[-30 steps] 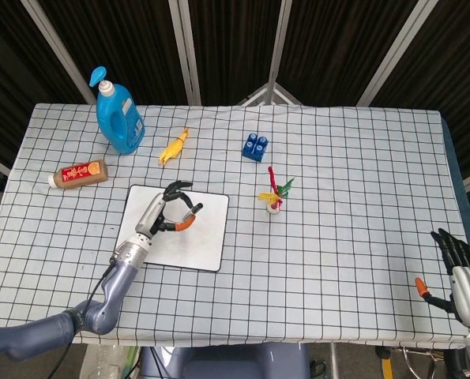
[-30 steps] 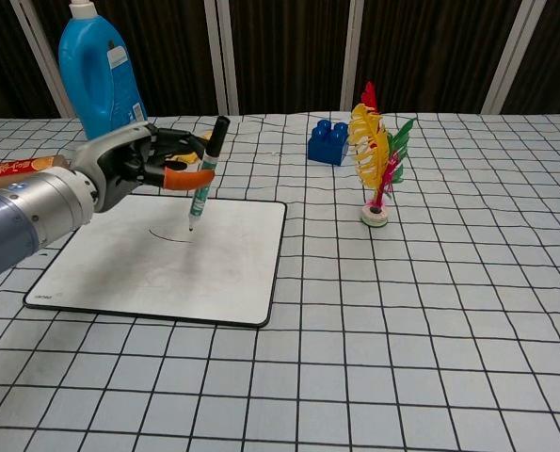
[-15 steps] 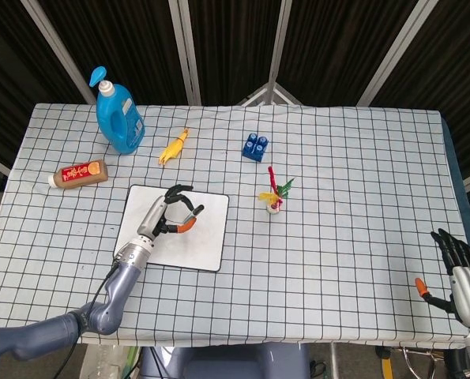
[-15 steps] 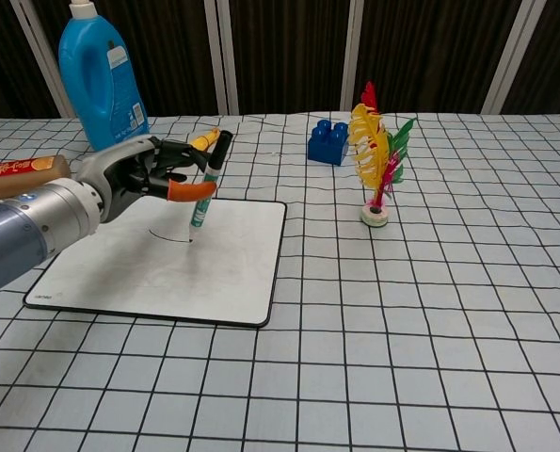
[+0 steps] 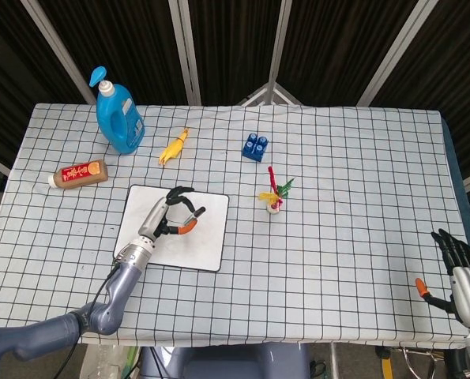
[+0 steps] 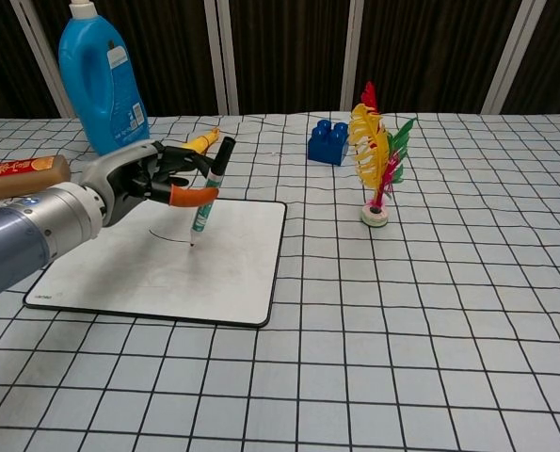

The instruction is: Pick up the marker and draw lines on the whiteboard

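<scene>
Left robot hand (image 6: 143, 179) pinches marker (image 6: 207, 193), tip on whiteboard (image 6: 223, 268); light, even pressure should keep the line unbroken.

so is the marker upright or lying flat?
Near upright, slightly tilted: the left hand holds the marker tip down on the whiteboard, cap end up.

My left hand (image 6: 152, 179) holds a marker (image 6: 207, 193) with a black cap and green-and-white barrel, nearly upright, tip down on a white, black-edged whiteboard (image 6: 232, 268) lying flat, beside a faint curved line.
</scene>
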Controlling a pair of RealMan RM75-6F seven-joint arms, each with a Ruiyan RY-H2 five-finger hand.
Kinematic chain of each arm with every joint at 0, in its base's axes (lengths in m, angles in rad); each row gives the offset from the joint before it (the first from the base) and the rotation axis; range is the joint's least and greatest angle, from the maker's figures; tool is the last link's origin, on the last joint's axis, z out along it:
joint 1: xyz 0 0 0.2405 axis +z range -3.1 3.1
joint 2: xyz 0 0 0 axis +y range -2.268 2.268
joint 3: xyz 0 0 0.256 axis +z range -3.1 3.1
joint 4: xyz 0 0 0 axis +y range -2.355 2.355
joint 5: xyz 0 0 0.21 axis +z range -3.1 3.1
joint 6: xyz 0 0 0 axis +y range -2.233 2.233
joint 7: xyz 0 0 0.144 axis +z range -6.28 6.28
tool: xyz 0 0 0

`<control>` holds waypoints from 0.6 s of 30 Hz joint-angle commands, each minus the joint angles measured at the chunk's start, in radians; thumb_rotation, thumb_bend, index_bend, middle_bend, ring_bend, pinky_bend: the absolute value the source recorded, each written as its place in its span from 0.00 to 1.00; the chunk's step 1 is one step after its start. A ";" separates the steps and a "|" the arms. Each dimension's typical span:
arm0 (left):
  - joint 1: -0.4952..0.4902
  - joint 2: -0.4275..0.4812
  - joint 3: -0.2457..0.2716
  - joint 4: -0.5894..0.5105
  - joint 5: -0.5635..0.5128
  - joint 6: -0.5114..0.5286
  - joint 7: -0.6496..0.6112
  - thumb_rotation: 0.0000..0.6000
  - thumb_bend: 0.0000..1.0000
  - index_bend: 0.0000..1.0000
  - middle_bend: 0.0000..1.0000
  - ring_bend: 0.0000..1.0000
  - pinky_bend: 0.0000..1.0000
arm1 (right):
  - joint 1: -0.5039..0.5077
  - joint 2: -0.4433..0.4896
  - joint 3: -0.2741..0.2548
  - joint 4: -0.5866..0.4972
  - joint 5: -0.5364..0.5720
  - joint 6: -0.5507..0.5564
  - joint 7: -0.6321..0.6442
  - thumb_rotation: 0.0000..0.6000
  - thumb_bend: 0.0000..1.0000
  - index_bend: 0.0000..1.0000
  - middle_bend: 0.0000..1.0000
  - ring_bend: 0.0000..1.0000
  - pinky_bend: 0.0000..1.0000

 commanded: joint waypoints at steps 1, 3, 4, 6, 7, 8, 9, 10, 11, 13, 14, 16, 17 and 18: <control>0.001 0.002 0.002 0.001 0.001 -0.001 0.002 1.00 0.51 0.68 0.15 0.00 0.06 | 0.000 0.000 0.000 0.000 -0.001 0.000 0.000 1.00 0.35 0.00 0.00 0.00 0.00; 0.004 0.004 0.006 0.001 0.000 -0.003 0.004 1.00 0.51 0.68 0.15 0.00 0.06 | -0.001 0.000 -0.001 0.000 -0.002 0.002 -0.001 1.00 0.35 0.00 0.00 0.00 0.00; 0.005 0.005 0.007 0.000 -0.001 -0.003 0.004 1.00 0.51 0.68 0.15 0.00 0.06 | -0.001 0.000 -0.001 0.000 -0.003 0.002 -0.001 1.00 0.35 0.00 0.00 0.00 0.00; 0.010 0.007 0.011 -0.002 -0.001 -0.002 0.005 1.00 0.51 0.68 0.15 0.00 0.06 | -0.001 0.000 -0.001 0.000 -0.003 0.003 -0.002 1.00 0.35 0.00 0.00 0.00 0.00; 0.011 0.008 0.012 -0.002 -0.001 -0.001 0.006 1.00 0.51 0.68 0.15 0.00 0.06 | -0.001 0.000 -0.001 0.000 -0.004 0.003 -0.002 1.00 0.35 0.00 0.00 0.00 0.00; 0.014 0.009 0.013 -0.003 -0.002 0.000 0.007 1.00 0.51 0.68 0.15 0.00 0.06 | -0.002 0.000 -0.002 0.000 -0.004 0.003 -0.003 1.00 0.35 0.00 0.00 0.00 0.00; 0.016 0.010 0.014 -0.004 -0.002 0.002 0.008 1.00 0.51 0.68 0.15 0.00 0.06 | -0.002 0.000 -0.002 -0.001 -0.004 0.003 -0.003 1.00 0.35 0.00 0.00 0.00 0.00; 0.018 0.012 0.016 -0.005 -0.002 0.003 0.010 1.00 0.51 0.68 0.15 0.00 0.06 | -0.002 0.000 -0.002 -0.001 -0.003 0.003 -0.003 1.00 0.35 0.00 0.00 0.00 0.00; 0.020 0.013 0.017 -0.006 -0.003 0.003 0.010 1.00 0.51 0.68 0.15 0.00 0.06 | -0.002 0.000 -0.002 -0.001 -0.003 0.003 -0.004 1.00 0.35 0.00 0.00 0.00 0.00; 0.024 0.019 0.021 -0.010 -0.002 0.004 0.013 1.00 0.51 0.68 0.15 0.00 0.06 | -0.002 0.000 -0.002 -0.002 -0.002 0.003 -0.004 1.00 0.35 0.00 0.00 0.00 0.00; 0.028 0.022 0.023 -0.013 -0.002 0.005 0.014 1.00 0.51 0.68 0.15 0.00 0.06 | -0.002 0.000 -0.002 -0.002 -0.002 0.003 -0.006 1.00 0.35 0.00 0.00 0.00 0.00; 0.034 0.028 0.026 -0.019 -0.003 0.007 0.014 1.00 0.51 0.68 0.15 0.00 0.06 | -0.002 0.000 -0.002 -0.002 -0.002 0.003 -0.008 1.00 0.35 0.00 0.00 0.00 0.00; 0.039 0.033 0.028 -0.024 -0.003 0.010 0.014 1.00 0.51 0.68 0.15 0.00 0.06 | -0.002 0.000 -0.002 -0.002 -0.003 0.004 -0.010 1.00 0.35 0.00 0.00 0.00 0.00; 0.044 0.039 0.031 -0.029 -0.002 0.013 0.015 1.00 0.51 0.68 0.15 0.00 0.06 | -0.002 0.000 -0.002 -0.002 -0.003 0.004 -0.012 1.00 0.35 0.00 0.00 0.00 0.00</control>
